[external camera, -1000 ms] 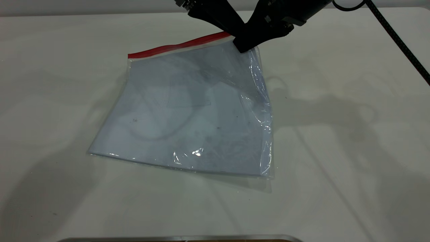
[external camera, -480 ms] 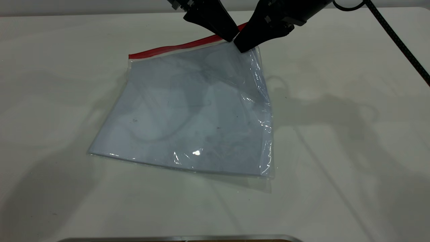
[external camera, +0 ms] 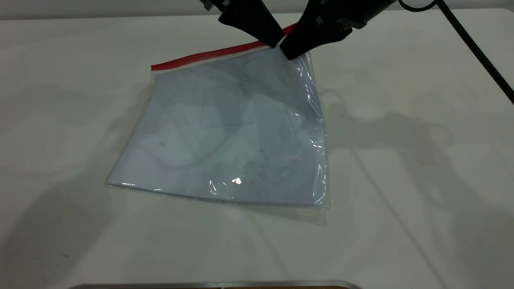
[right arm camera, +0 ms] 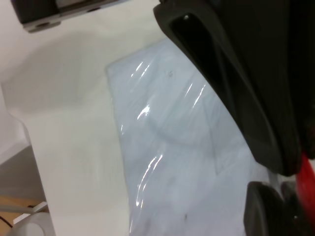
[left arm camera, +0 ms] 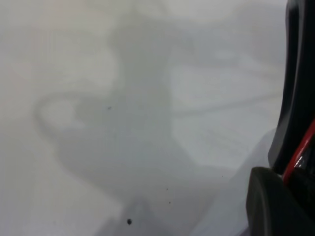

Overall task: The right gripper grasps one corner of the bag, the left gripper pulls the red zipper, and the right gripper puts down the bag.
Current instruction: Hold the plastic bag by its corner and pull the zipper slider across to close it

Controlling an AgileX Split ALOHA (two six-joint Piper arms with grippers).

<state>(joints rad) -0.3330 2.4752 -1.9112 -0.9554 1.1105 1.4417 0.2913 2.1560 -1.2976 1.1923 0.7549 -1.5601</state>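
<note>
Black right gripper (right arm camera: 288,189) jaws pinching red zipper (right arm camera: 307,169), clear bag (right arm camera: 192,162) on white table (right arm camera: 69,128)

One bag (external camera: 225,132), one red zipper (external camera: 200,56), one left tool (external camera: 273,42), one right tool (external camera: 290,52), one surface (external camera: 401,180).

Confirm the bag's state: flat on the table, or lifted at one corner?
Lifted at one corner. The bag slopes up to the right end effector, which clamps its far corner, while the near edge rests on the table.
</note>
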